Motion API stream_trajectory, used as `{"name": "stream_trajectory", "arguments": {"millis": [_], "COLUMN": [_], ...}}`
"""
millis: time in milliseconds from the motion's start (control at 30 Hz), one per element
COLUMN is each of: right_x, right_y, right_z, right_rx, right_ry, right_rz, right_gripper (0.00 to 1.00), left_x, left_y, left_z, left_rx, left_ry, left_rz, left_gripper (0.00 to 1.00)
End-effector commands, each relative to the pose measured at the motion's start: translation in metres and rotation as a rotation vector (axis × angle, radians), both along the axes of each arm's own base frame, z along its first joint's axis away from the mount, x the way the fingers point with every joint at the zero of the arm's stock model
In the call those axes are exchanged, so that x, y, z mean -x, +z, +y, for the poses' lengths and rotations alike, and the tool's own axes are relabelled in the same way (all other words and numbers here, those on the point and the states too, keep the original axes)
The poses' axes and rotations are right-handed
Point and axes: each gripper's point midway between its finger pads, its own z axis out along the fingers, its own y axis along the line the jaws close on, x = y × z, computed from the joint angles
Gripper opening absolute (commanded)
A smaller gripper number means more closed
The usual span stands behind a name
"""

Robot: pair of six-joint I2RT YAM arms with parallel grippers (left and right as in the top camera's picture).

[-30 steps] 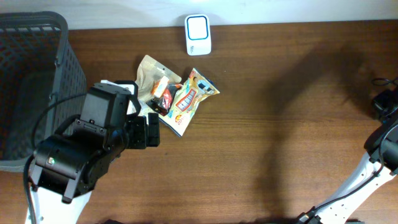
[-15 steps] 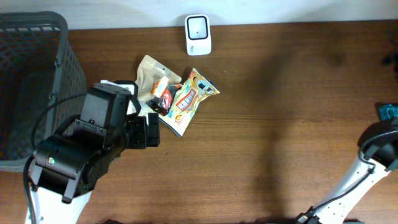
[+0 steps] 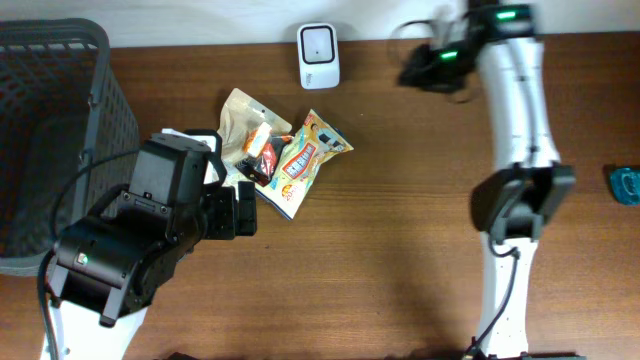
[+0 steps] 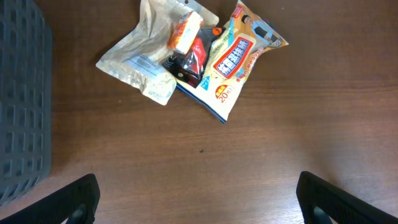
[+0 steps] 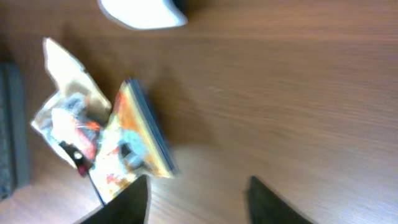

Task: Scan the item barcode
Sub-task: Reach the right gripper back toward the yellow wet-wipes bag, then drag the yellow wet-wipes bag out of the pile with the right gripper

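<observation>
**Both claws empty, packets untouched**

Spread wide, the left claw [image 4: 198,182] holds nothing and faces bare table [image 4: 186,162] just short of the packets. The right claw [image 5: 198,196] is partly spread and also empty (its own view is blurred), up by the far edge near the white scanner [image 3: 318,55]. A colourful snack packet [image 3: 305,160] overlaps a tan pouch [image 3: 240,115] near the scanner. The basket [image 3: 60,100] crowds the left edge, and bare wood stretches to the right. Only the overhead view shows both arms.

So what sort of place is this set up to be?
Probably a mock shop checkout on a wooden table: a small white scanner at the back edge, a pile of snack packets, and a dark plastic basket at the left.
</observation>
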Motion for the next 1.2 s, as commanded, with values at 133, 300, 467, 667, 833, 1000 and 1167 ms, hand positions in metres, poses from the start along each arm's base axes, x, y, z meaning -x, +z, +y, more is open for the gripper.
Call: {"name": "stream_trajectory", "arguments": {"millis": [133, 300, 467, 667, 833, 1000, 1167], "right_x": [0.024, 0.039, 0.060, 0.079, 0.096, 0.114, 0.115], "right_y": [-0.061, -0.096, -0.143, -0.175, -0.159, -0.107, -0.054], "right_z": [0.121, 0.131, 0.123, 0.078, 0.040, 0.035, 0.048], "right_rx": [-0.031, 0.062, 0.173, 0.400, 0.586, 0.571, 0.456], "right_ry": [0.135, 0.115, 0.113, -0.050, -0.111, -0.118, -0.122], "right_rz": [0.035, 0.083, 0.137, 0.231, 0.266, 0.277, 0.198], "right_gripper": [0.05, 0.04, 0.04, 0.04, 0.04, 0.04, 0.04], "left_x": [0.000, 0.000, 0.000, 0.000, 0.000, 0.000, 0.000], "left_y": [0.000, 0.000, 0.000, 0.000, 0.000, 0.000, 0.000], "left_z": [-0.002, -0.002, -0.002, -0.002, -0.002, -0.002, -0.002], "left_rx": [0.007, 0.007, 0.007, 0.007, 0.007, 0.007, 0.007], "left_ry": [-0.001, -0.001, -0.001, -0.001, -0.001, -0.001, -0.001], "left_rz": [0.002, 0.001, 0.001, 0.001, 0.001, 0.001, 0.001], "left_gripper": [0.99, 0.99, 0.99, 0.99, 0.99, 0.99, 0.99]}}
